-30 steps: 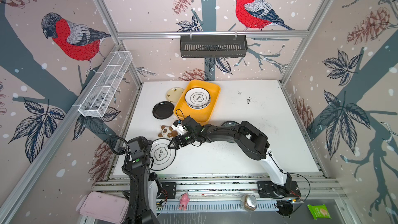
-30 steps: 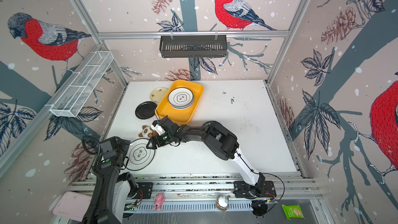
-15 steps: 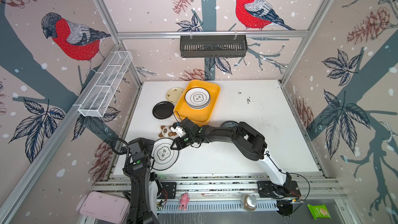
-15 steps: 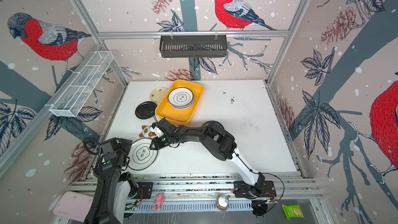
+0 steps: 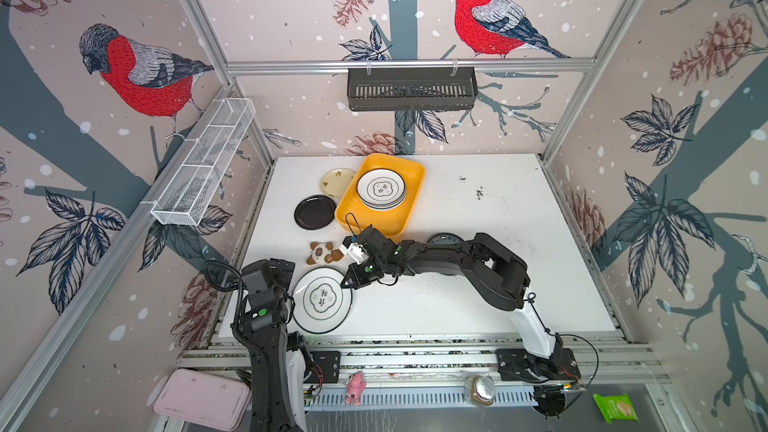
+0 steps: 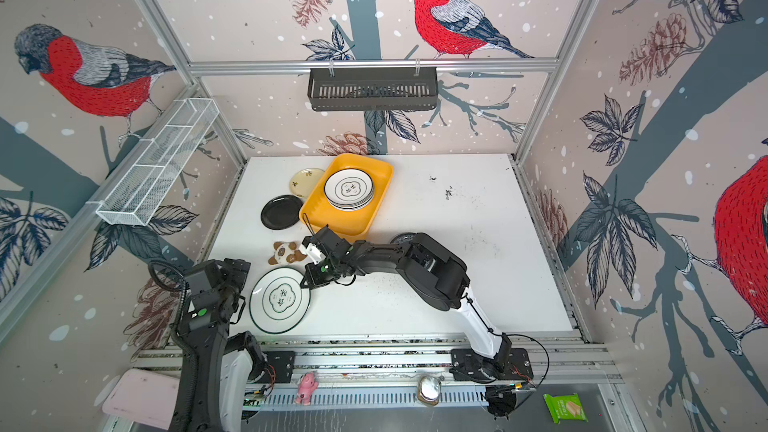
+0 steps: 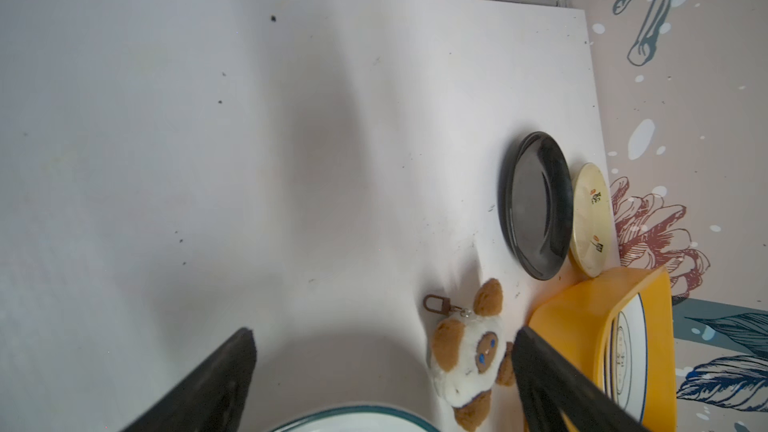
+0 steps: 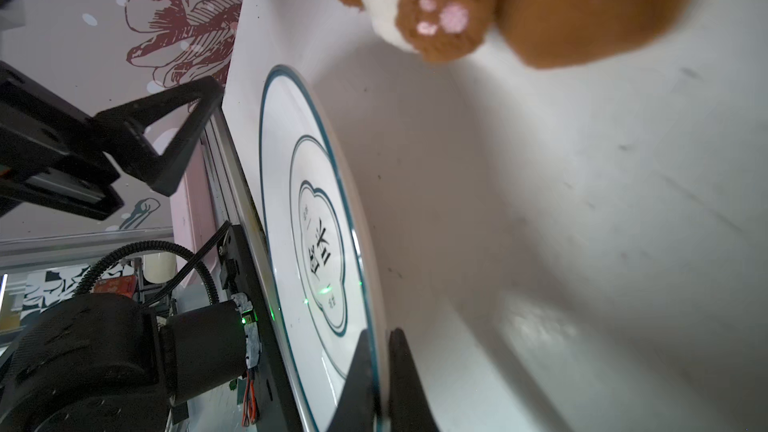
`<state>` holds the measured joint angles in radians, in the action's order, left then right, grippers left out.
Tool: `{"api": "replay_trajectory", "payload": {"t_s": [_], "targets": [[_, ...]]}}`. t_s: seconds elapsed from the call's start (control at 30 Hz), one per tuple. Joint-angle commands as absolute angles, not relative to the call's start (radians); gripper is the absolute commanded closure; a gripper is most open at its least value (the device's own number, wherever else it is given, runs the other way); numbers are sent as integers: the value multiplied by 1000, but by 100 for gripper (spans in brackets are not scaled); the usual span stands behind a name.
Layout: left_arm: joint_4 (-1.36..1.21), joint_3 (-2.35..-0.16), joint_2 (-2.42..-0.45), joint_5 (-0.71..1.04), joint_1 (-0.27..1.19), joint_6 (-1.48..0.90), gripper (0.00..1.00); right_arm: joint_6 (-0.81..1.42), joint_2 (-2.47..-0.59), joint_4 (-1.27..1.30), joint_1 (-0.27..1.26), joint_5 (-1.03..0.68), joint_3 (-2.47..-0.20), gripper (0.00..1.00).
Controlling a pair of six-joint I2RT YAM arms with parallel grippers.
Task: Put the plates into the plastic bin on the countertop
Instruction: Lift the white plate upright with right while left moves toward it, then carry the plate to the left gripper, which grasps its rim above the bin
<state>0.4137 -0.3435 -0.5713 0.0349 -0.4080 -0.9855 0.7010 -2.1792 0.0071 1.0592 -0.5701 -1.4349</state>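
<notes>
Right pincer point(image 8: 379, 338) pinches the glossy round white plate's point(image 8: 316, 243) thin rim; left pincer point(image 7: 382, 334) gapes.

Both top views high, looking down over countertop point(image 5: 436, 305); wrist views close, share plate point(image 8: 282, 209).

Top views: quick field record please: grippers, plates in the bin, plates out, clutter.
right gripper: shut on the rim of the large white plate, front left of the countertop
left gripper: open, empty, beside that plate
in plastic bin: stack of white plates
out on countertop: black plate, cream plate, dark plate partly hidden under right arm
clutter: panda toy
</notes>
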Motion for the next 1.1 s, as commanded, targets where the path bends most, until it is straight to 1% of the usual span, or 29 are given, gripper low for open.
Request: {"api": "replay_trajectory", "payload": {"t_s": [0.0, 0.1, 0.23, 0.43, 0.57, 0.63, 0.77, 0.87, 0.93, 1.07], "targets": [[430, -390, -571, 13, -408, -941, 4, 720, -2121, -1, 1040, -505, -1370, 98], [401, -430, -579, 48, -408, -896, 4, 755, -2038, 60, 1010, -496, -1280, 98], [333, -471, -600, 147, -408, -833, 4, 808, -1925, 144, 957, -480, -1173, 98], [225, -515, -634, 306, -408, -793, 4, 793, -1800, 101, 905, -408, -1134, 98], [138, -551, -701, 466, -385, -753, 4, 767, -1717, 77, 862, -396, -1124, 98], [92, -581, -746, 542, -341, -726, 4, 753, -1676, 74, 842, -391, -1127, 98], [36, -669, -830, 603, -188, -659, 4, 744, -1622, 76, 791, -383, -1140, 98], [-104, -688, -895, 757, -125, -650, 4, 762, -1607, 91, 732, -405, -1147, 98], [-138, -714, -947, 808, -83, -631, 4, 777, -1600, 118, 691, -434, -1142, 98], [-46, -800, -1053, 777, -11, -516, 4, 781, -1586, 132, 619, -451, -1146, 98]]}}
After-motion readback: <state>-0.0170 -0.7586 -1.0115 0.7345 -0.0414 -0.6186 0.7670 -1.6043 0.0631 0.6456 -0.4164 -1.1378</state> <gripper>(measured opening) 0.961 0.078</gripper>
